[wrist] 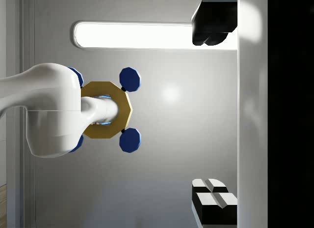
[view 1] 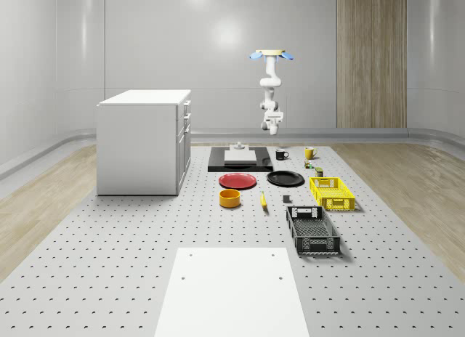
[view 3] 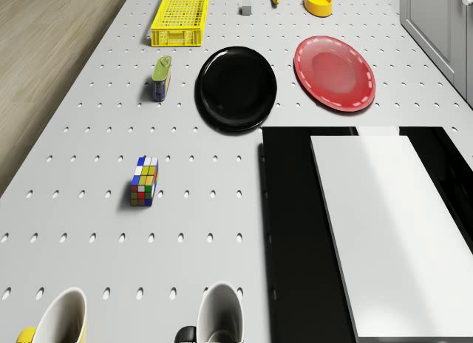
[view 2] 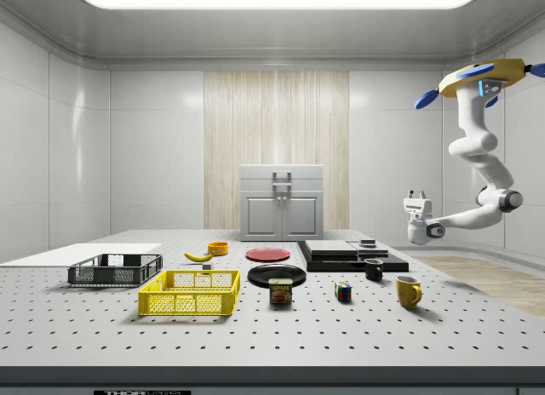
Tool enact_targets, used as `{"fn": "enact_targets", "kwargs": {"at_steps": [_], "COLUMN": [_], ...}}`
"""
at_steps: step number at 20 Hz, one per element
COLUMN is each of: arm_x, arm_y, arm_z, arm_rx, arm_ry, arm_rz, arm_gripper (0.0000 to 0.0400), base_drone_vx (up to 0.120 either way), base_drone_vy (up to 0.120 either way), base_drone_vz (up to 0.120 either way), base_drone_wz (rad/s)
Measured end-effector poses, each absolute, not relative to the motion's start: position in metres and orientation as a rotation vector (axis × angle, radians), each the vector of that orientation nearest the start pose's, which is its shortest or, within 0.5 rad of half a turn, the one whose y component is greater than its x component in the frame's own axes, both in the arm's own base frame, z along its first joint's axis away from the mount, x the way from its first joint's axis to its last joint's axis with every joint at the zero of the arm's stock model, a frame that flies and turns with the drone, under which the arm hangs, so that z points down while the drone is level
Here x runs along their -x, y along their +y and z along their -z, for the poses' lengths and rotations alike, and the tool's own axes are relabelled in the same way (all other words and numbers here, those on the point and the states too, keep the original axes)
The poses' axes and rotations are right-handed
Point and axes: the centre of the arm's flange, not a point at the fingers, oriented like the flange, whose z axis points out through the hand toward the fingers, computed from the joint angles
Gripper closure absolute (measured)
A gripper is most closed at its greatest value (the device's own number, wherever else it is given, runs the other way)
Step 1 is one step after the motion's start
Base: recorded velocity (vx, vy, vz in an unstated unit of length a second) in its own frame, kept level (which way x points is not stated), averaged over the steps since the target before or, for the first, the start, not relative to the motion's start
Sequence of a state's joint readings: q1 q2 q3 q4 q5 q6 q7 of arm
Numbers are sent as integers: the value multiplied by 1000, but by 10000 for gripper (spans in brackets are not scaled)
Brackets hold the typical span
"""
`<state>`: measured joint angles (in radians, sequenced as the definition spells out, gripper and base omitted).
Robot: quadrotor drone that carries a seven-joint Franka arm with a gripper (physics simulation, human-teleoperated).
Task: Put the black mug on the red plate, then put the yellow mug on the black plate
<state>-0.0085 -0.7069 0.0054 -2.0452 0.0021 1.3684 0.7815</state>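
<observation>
Left to right in the side view: round red plate point(view 2: 267, 254), glossy black plate point(view 2: 277, 275), small black mug point(view 2: 374, 270), yellow mug point(view 2: 408, 291), all on the table. Above the mugs, white two-finger gripper point(view 2: 416, 196), pointing upward, apart from both, fingers open. Yellow-bodied drone point(view 2: 484, 77) hovering high.

The table point(view 1: 109, 271) is finished in light grey and patterned with a regular grid of dark holes. A red plate point(view 3: 334, 72) with a pale dashed rim and a plain black plate point(view 3: 236, 87) are shown. The black mug point(view 2: 374, 270) and the yellow mug point(view 2: 408, 291) are pale inside. A yellow mesh basket point(view 2: 192, 292), a black mesh basket point(view 2: 114, 270) and a multicoloured cube point(view 3: 144, 182) are present. The arm point(view 2: 477, 148) is white; the drone point(view 2: 481, 78) is yellow with blue rotors.
</observation>
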Motion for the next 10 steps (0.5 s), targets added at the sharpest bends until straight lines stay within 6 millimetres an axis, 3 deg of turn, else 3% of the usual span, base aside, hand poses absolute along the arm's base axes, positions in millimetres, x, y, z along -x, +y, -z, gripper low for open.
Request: {"fn": "enact_targets", "kwargs": {"at_steps": [10], "arm_x": [-303], "arm_y": [1], "arm_z": [-691], "arm_rx": [2896], "arm_ry": [1200], "arm_rz": [60], "arm_gripper": [0], "base_drone_vx": [120], "base_drone_vy": [0], "base_drone_vz": [0], "base_drone_wz": [0]}}
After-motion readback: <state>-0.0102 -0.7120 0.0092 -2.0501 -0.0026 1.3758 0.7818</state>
